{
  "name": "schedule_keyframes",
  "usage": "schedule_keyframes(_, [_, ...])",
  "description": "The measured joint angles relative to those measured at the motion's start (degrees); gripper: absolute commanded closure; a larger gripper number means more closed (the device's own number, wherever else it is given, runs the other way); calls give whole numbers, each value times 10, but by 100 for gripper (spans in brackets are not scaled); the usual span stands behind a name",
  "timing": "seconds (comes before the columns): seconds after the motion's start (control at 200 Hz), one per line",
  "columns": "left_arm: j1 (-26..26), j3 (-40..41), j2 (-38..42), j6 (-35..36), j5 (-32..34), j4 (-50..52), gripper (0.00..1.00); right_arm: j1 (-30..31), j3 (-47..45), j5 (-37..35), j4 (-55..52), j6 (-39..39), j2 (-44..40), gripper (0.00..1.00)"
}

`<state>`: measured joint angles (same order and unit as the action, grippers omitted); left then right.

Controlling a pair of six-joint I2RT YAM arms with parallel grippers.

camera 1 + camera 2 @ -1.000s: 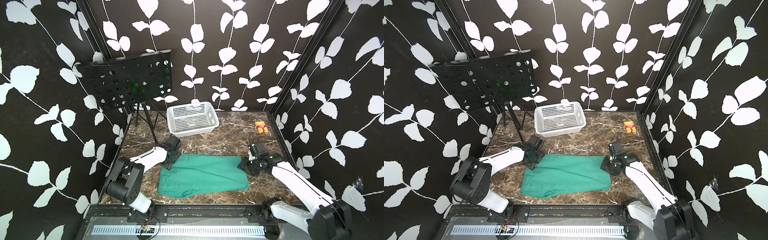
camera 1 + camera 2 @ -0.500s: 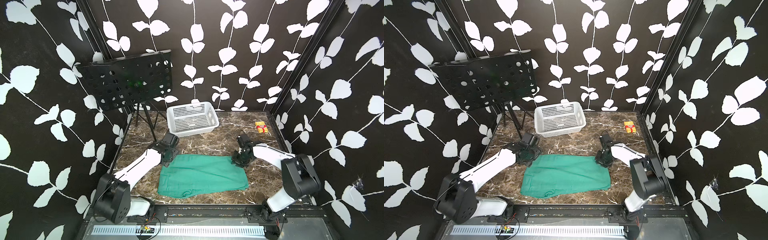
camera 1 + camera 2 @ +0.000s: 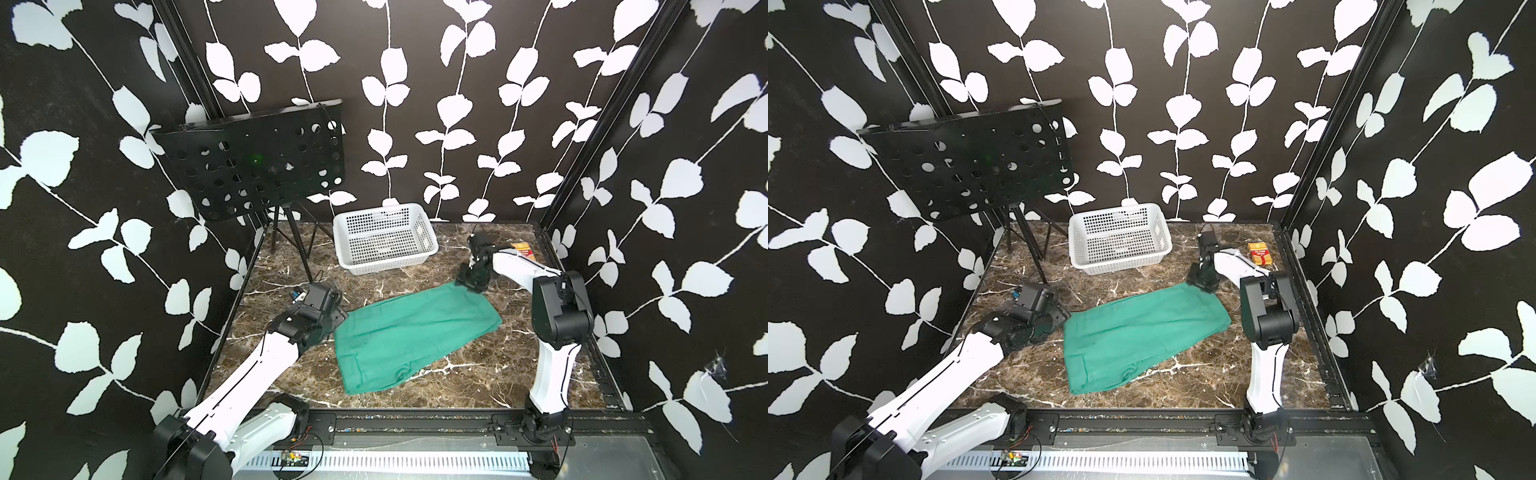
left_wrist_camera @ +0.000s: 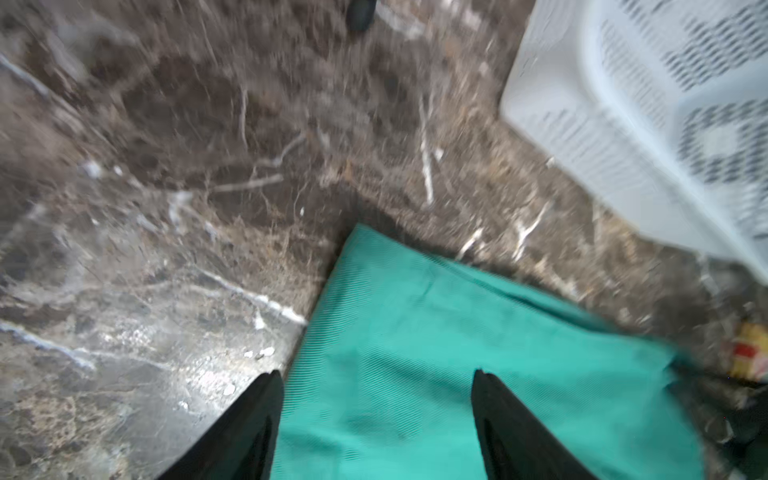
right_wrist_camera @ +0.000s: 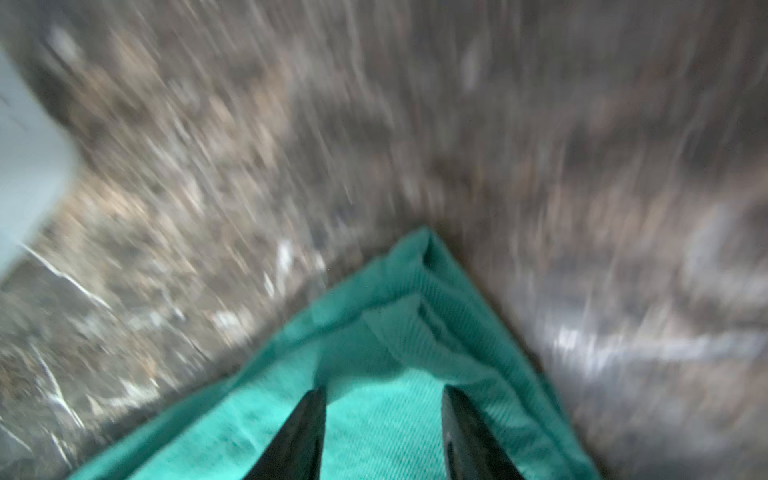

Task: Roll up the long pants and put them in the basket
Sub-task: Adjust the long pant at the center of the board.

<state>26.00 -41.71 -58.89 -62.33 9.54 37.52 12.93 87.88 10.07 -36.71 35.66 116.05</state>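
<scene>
Heavily blurred: long pants [image 5: 415, 353] corner

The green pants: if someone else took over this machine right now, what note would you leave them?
Left gripper: open, over the left far corner of the pants.
Right gripper: jaws apart at the bunched right far corner.
Pants: folded flat, lying askew on the table, in front of the basket.
Done: the pants are laid out; no roll has been started.
Left: roll the pants up from one end to the other.
</scene>
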Motion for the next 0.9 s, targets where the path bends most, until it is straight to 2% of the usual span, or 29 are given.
schedule_keyframes(0.055, [-2,7,-19,10,-16,-5,23,-5,20,-3,-1,-13,-3,41])
schedule_keyframes(0.11, [-3,13,-40,19,-32,-14,22,-10,20,-4,-1,-18,-26,31])
schedule_keyframes(0.195, [-3,20,-64,27,-51,-33,22,-12,-25,-8,-1,-24,-100,22])
schedule_keyframes(0.33, [-7,29,-98,32,-85,-68,23,-14,-162,-12,-9,-1,-266,21])
schedule_keyframes(0.435, [-10,37,-116,28,-100,-91,24,-27,-281,3,-12,39,-375,24])
schedule_keyframes(0.59, [-14,63,-101,2,-102,-117,28,-40,-423,30,11,103,-447,31])
schedule_keyframes(0.78, [-18,101,-55,-40,-99,-126,29,-48,-501,49,94,166,-427,42])
schedule_keyframes(0.9, [-18,113,-26,-55,-97,-123,29,-56,-507,57,153,181,-385,56])
